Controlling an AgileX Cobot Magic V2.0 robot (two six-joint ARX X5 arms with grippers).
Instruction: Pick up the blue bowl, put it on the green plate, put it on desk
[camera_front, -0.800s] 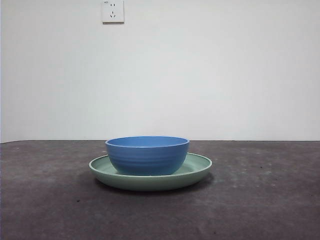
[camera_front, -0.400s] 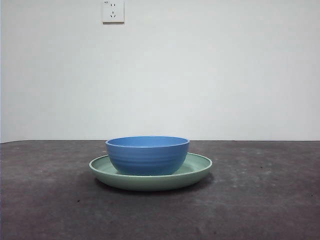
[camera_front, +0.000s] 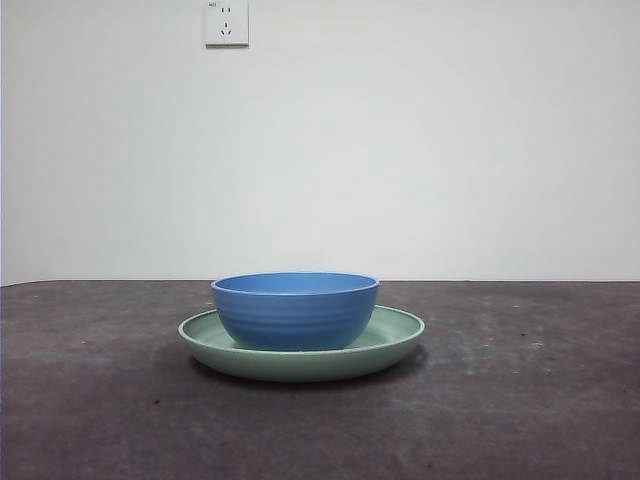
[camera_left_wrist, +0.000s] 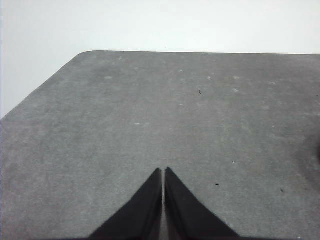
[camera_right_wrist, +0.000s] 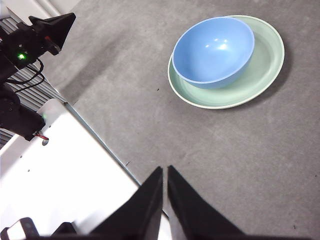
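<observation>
Nothing has moved in the last second: the blue bowl (camera_front: 295, 310) stays on the green plate (camera_front: 395, 338) mid-desk (camera_front: 520, 400), and both the left gripper (camera_left_wrist: 163, 172) and the right gripper (camera_right_wrist: 164, 171) wait pressed together, so the move back to the desk seems not begun.

The left gripper (camera_left_wrist: 163, 172) has its two black jaws pressed together, tips meeting, holding nothing, raised above the counter (camera_left_wrist: 150, 115). The right gripper (camera_right_wrist: 164, 171) is likewise closed and empty, held high. Neither arm shows in the front view.
</observation>
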